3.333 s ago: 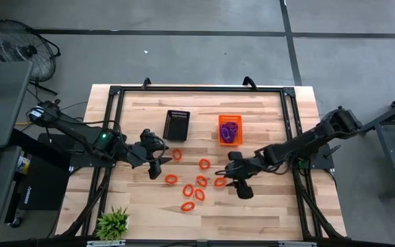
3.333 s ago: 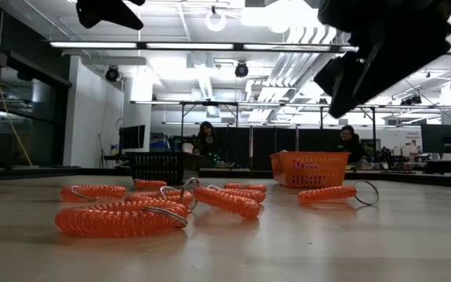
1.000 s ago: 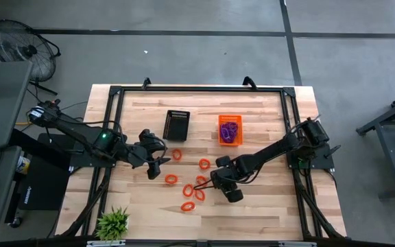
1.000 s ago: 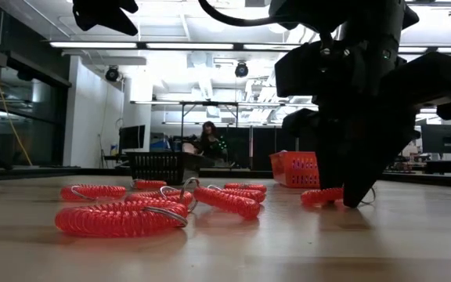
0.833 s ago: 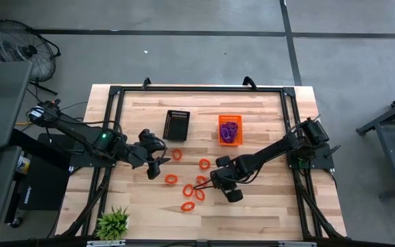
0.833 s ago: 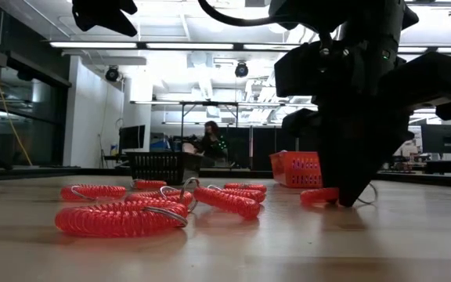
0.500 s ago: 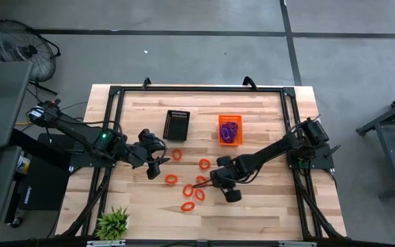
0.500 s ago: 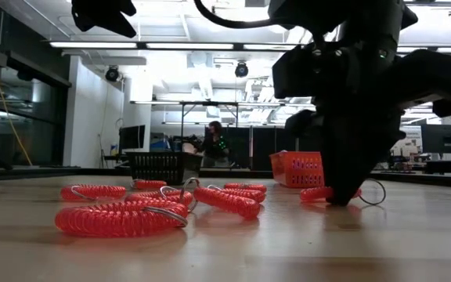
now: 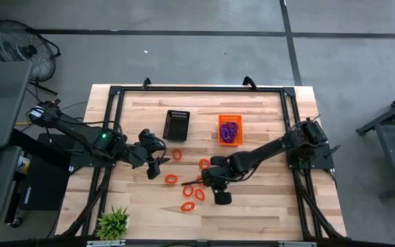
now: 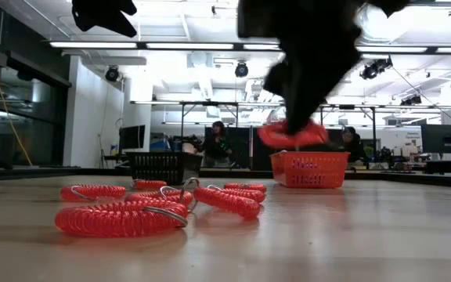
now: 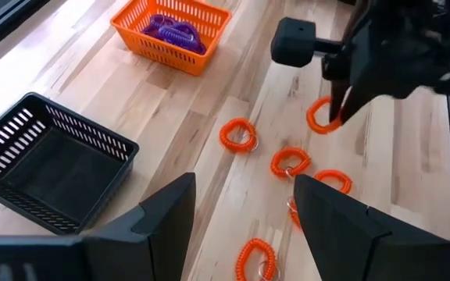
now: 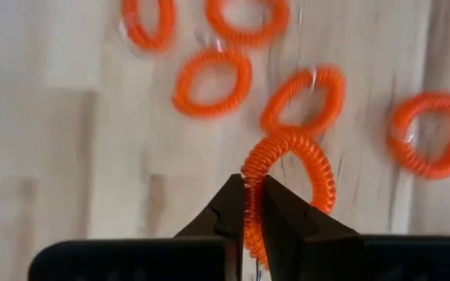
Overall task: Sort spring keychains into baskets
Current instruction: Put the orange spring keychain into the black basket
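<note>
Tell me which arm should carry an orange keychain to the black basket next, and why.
Right. The right gripper is already shut on an orange keychain, lifted clear of the table. The left gripper hangs open and empty near the black basket, so it would first need to pick one up.

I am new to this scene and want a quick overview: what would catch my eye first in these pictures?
First, the right pincer holds one orange keychain lifted above the loose orange keychains on the table's middle. Behind them stand the black basket, empty, and the orange basket with purple keychains inside. The left pincer waits open, left of the pile.
</note>
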